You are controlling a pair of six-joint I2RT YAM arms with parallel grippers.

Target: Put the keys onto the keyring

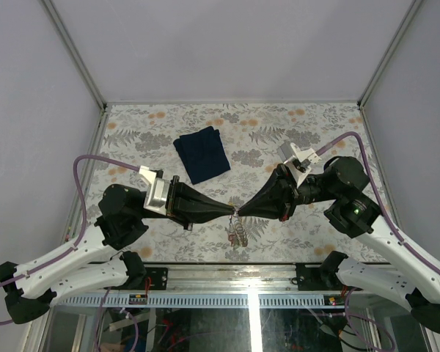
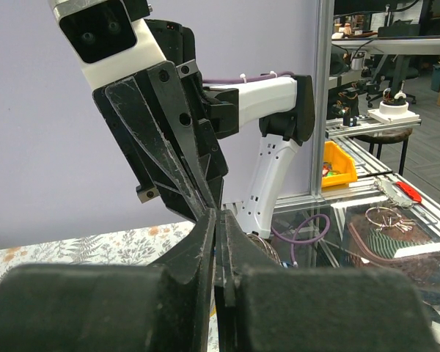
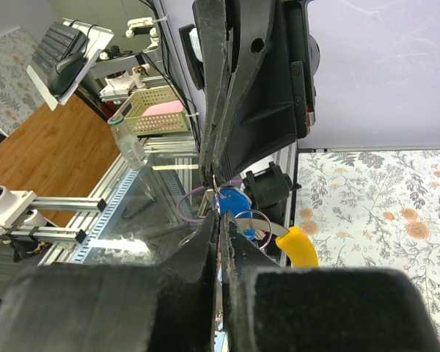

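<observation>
Both arms were nose to nose over the near middle of the table. The left gripper was squeezed tight, and so was the right gripper, their tips meeting. From the right wrist, a thin loop of the ring showed right at that meeting point, so both looked pinched on the wire, though which one carried the load couldn't be told. The keys dangled in a bunch just below the tips, with a blue tag and a yellow tag in sight.

The danger, as I judged it, was that thin wire held between two narrow tips. If either arm pulled or twisted out of step with the other, the ring could slip free and drop the whole bunch to the table. The swinging tags could also snag a finger. The cloth lay well apart, no threat.

There were no containers on the table itself. Beyond it, a yellow bin held small coloured bits, too small to name, and a perforated basket held something pink.
</observation>
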